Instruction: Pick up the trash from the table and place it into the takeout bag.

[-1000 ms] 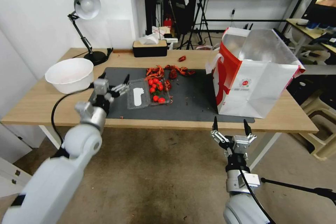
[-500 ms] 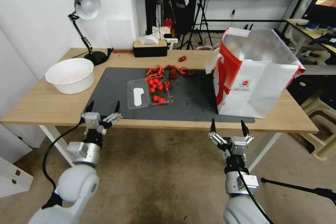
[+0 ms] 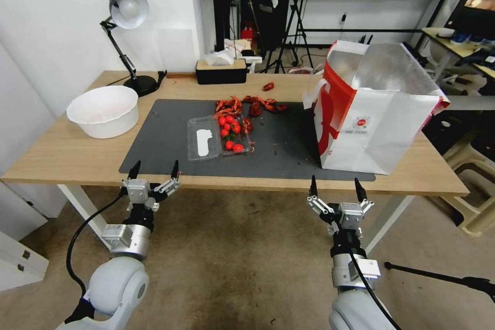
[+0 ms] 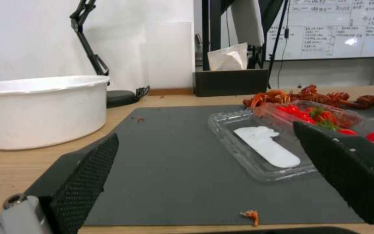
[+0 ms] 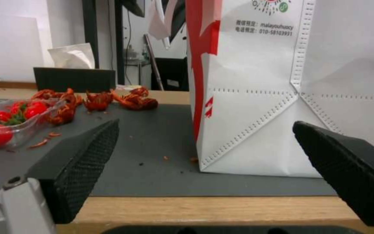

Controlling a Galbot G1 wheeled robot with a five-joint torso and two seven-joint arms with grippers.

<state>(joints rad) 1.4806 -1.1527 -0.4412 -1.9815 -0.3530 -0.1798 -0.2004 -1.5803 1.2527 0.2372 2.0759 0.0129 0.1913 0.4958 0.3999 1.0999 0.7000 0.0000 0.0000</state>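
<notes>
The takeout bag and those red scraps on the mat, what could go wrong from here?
The scraps lie against the open tomato tray; a grab might drag tomatoes along. The bag stands tall and light, so a bump from the open right gripper could tip it. The open left gripper hovers at the table's front edge.

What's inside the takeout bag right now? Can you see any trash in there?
The takeout bag stands open on the table, showing silver foil lining on its upper inner walls. No trash is visible; its front panel hides the bottom, so the contents cannot be confirmed.
</notes>
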